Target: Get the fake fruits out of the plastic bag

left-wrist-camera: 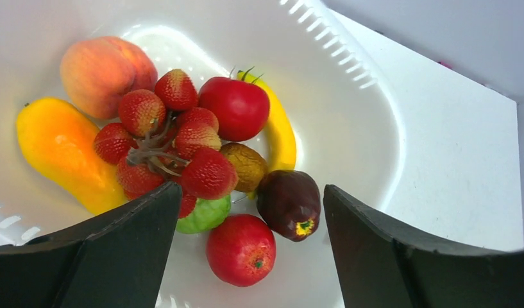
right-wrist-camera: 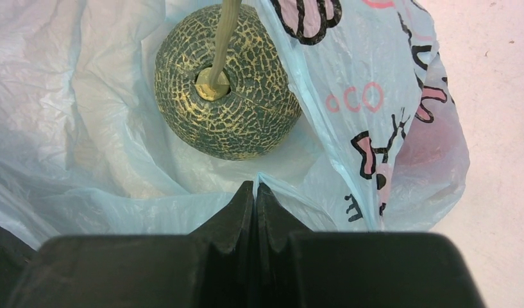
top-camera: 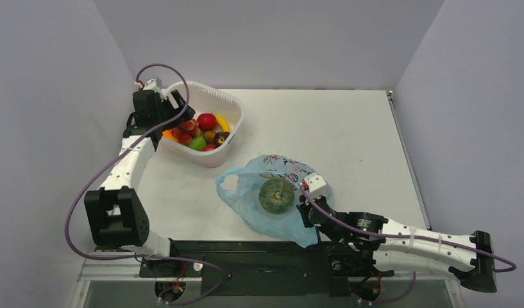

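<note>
The light-blue plastic bag (top-camera: 246, 192) (right-wrist-camera: 374, 96) lies open near the table's front. Inside it sits a dark green gourd (top-camera: 276, 195) (right-wrist-camera: 227, 83) with its pale stem up. My right gripper (top-camera: 303, 200) (right-wrist-camera: 255, 189) is shut on the bag's rim just right of the gourd. My left gripper (top-camera: 179, 119) (left-wrist-camera: 249, 196) hangs open over the white tub (top-camera: 230, 102), holding nothing. Below it in the tub lie a red apple (left-wrist-camera: 240, 249), a second red fruit (left-wrist-camera: 234, 106), a bunch of red balls (left-wrist-camera: 169, 144) and a yellow banana-like piece (left-wrist-camera: 281, 135).
The tub (left-wrist-camera: 362, 128) also holds a peach (left-wrist-camera: 105, 64), an orange-yellow mango shape (left-wrist-camera: 60, 151), a dark purple fruit (left-wrist-camera: 288, 202), a lime-green piece (left-wrist-camera: 204, 215) and a brown oval piece (left-wrist-camera: 246, 165). Grey walls close in the table on three sides.
</note>
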Action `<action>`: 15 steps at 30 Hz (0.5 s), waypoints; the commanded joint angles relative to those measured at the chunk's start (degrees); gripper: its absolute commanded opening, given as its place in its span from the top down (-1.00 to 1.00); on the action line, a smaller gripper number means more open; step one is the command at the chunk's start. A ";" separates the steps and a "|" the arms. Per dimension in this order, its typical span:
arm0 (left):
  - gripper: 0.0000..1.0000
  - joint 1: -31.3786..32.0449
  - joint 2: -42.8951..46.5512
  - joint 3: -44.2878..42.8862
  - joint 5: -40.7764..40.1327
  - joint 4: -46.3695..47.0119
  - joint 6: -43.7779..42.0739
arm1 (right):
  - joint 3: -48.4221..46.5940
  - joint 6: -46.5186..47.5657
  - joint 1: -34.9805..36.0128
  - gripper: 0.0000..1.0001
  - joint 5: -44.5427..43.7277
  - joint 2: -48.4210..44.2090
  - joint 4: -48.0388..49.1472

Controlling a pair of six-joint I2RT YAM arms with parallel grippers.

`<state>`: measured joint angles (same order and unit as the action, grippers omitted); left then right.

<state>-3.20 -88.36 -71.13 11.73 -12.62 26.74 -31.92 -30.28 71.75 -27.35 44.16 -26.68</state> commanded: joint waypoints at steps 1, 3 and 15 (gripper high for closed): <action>-0.62 2.53 7.54 1.19 -4.50 5.72 -6.46 | -0.76 -0.39 0.60 1.00 -2.32 -2.92 1.37; -0.63 5.05 9.89 1.78 -5.58 6.15 -7.80 | -0.46 -0.39 0.69 1.00 -2.28 -4.03 1.58; -0.68 14.58 16.42 3.94 14.08 9.84 10.53 | 0.56 0.14 0.86 1.00 -1.31 -6.95 2.36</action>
<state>9.74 -75.64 -68.23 14.57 -8.29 25.06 -31.79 -30.26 72.12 -27.70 37.67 -26.57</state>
